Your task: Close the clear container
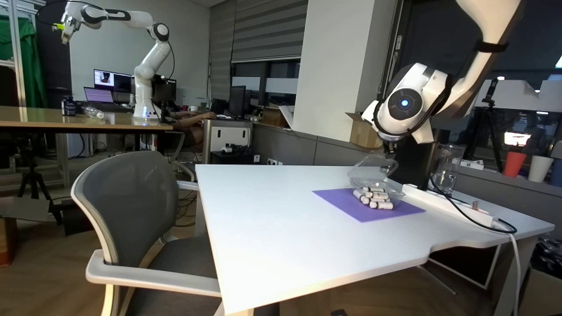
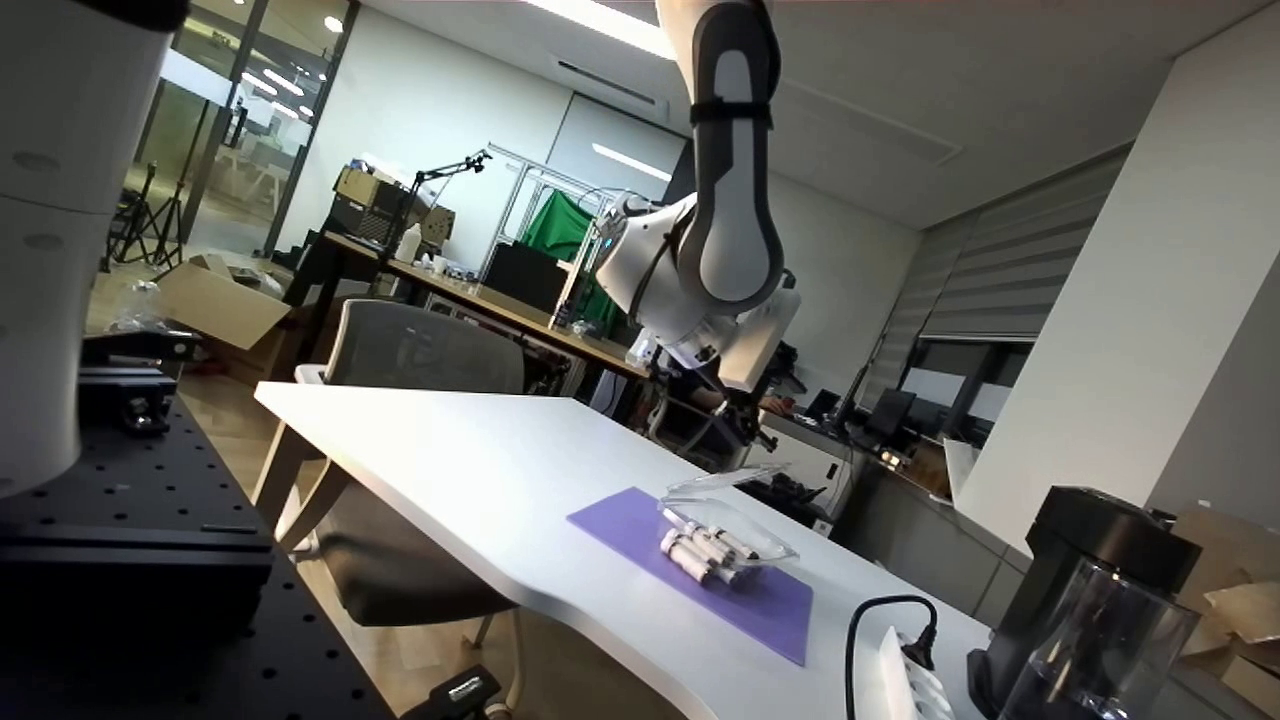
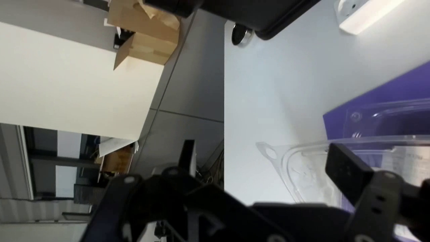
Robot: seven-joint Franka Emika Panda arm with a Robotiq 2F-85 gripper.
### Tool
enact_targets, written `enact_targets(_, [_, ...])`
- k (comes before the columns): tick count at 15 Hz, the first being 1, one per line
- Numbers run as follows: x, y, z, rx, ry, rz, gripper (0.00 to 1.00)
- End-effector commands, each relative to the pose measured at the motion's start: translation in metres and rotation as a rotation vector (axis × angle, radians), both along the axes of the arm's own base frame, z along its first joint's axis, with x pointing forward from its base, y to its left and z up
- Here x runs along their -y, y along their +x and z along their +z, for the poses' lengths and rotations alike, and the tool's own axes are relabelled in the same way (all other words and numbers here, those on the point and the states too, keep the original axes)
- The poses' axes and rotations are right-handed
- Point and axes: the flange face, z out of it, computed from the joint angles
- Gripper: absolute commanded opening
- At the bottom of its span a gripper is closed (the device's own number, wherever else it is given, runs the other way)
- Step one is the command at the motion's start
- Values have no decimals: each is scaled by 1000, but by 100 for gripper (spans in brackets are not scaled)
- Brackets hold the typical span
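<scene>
- The arm [image 2: 735, 215] is bent down by a bench [image 1: 285, 228] edge.
- Its claw [image 3: 267, 161], fingers apart, hangs just above the open clear box [image 1: 373, 173].
- Power strip [image 1: 443, 204] along another edge, beside a black machine [image 2: 1045, 595].

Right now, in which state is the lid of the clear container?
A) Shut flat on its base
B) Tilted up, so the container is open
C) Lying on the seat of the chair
B: in both exterior views, the lid slants upward from the lower half of the clear container, with a visible gap between them.
</scene>
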Motion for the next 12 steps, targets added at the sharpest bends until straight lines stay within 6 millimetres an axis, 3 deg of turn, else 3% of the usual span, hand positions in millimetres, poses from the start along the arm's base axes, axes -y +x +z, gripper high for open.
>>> enact_targets(1, [36, -8, 28, -16, 68, -74, 100])
enact_targets(5, [71, -19, 32, -73, 183, -140, 100])
enact_targets(12, [95, -30, 39, -176, 509, -295, 100])
